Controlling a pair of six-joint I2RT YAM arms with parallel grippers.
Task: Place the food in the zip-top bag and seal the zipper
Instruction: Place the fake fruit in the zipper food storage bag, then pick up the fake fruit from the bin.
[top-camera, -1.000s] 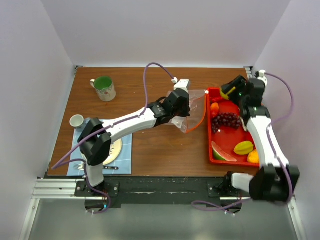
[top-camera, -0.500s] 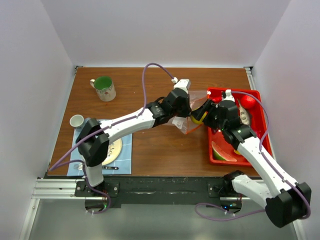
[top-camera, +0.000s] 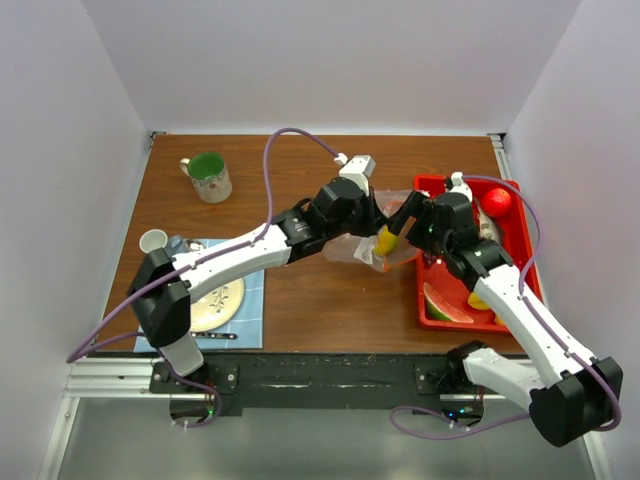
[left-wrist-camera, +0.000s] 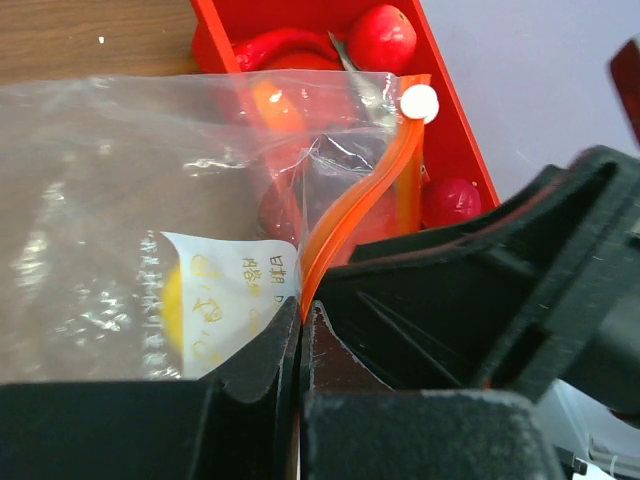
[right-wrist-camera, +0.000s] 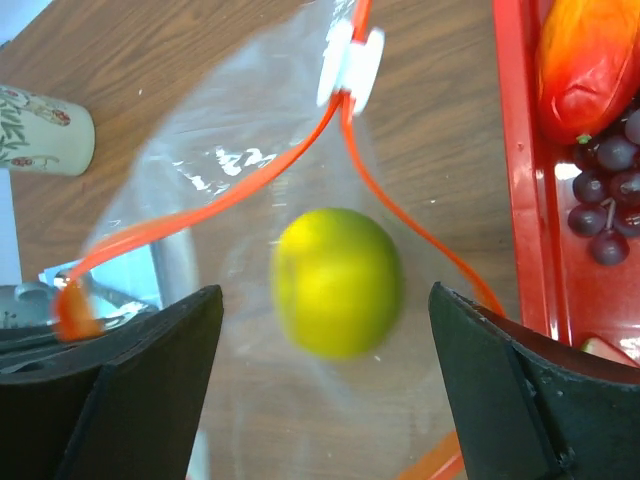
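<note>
My left gripper (top-camera: 366, 214) is shut on the orange-red zipper (left-wrist-camera: 345, 215) and holds the clear zip-top bag (top-camera: 352, 248) open beside the red tray (top-camera: 430, 322). My right gripper (top-camera: 404, 229) is open just above the bag's mouth. A yellow lemon (right-wrist-camera: 337, 282), blurred, lies free inside the bag between my open fingers; it also shows in the top view (top-camera: 386, 241). The right gripper (right-wrist-camera: 325, 295) holds nothing. The left gripper (left-wrist-camera: 300, 305) pinches the strip. In the tray are a red apple (top-camera: 497, 203), a watermelon wedge (top-camera: 446, 305) and purple grapes (right-wrist-camera: 608, 185).
A green mug (top-camera: 210, 177) stands at the back left. A small white cup (top-camera: 153, 241) and a cream plate (top-camera: 218, 305) on a blue mat sit at the near left. The bag's white slider (right-wrist-camera: 350, 62) is at the far end of the zipper.
My right arm swung from the tray's far end to the bag's mouth with the lemon, then opened; the lemon is now loose inside the bag. The left arm shifted slightly, still holding the zipper.
</note>
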